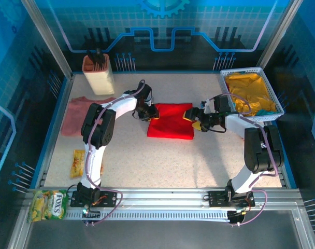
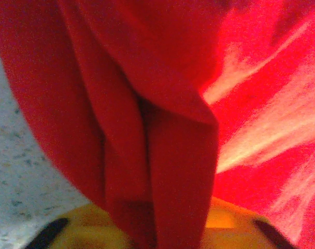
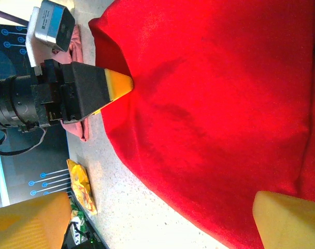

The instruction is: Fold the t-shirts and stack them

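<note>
Bare table (image 1: 162, 161) in front, red t-shirt (image 1: 170, 122) centre, basket (image 1: 240, 70) far right, canister (image 1: 99, 78) far left

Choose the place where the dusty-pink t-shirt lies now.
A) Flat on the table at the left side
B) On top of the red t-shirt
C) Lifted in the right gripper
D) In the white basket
A: the top view shows the dusty-pink t-shirt flat on the table at the left side, apart from the red t-shirt in the middle.
</note>
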Controlling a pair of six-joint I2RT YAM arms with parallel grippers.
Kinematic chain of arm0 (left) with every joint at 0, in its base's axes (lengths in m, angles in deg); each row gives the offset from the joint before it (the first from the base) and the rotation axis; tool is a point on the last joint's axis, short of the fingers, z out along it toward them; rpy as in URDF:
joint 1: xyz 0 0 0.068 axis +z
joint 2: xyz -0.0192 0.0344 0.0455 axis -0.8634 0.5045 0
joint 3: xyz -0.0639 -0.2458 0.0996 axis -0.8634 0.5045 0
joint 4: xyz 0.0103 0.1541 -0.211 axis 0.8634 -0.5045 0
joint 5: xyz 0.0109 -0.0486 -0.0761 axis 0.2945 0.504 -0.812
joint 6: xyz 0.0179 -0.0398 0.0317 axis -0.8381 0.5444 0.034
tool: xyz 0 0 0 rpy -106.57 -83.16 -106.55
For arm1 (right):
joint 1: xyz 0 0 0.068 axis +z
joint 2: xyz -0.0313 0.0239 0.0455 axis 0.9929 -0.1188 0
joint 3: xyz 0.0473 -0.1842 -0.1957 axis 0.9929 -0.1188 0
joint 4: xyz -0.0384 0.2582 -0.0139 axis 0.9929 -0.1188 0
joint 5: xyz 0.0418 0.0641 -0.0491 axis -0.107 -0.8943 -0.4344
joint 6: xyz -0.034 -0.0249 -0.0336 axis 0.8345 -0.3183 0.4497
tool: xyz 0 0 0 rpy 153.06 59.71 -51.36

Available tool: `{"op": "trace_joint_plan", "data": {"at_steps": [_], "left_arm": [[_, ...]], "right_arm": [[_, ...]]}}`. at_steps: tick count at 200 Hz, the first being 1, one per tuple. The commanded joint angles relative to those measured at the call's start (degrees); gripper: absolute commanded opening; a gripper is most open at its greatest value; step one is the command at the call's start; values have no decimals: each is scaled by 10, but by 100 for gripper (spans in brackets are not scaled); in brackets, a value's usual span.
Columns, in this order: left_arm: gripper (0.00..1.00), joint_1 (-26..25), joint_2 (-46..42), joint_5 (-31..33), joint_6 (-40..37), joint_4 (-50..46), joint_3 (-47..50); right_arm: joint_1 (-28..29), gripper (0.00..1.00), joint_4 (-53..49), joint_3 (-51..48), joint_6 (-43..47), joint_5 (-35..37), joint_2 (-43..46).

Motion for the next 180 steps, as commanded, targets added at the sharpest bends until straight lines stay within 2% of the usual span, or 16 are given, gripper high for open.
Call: {"op": "trace_joint_plan", "data": {"at_steps": [1,20,50,111,180], "left_arm": [[8,-5,-1,20,-21,-15,2],[0,-4,-29,62,-48,-44,7],[0,10,-110,140,-108,-101,31],[0,88,-279,227,-217,-199,74],[0,157,-346,260,-308,-290,23]], "right_arm": [[-12,91,-2,-7,12,-18,5],[-14,91,-2,-8,11,-20,6],[-15,91,-8,-9,8,-28,11],[-15,91,-41,-14,15,-31,42],[-11,90,-45,-21,6,-39,36]]}}
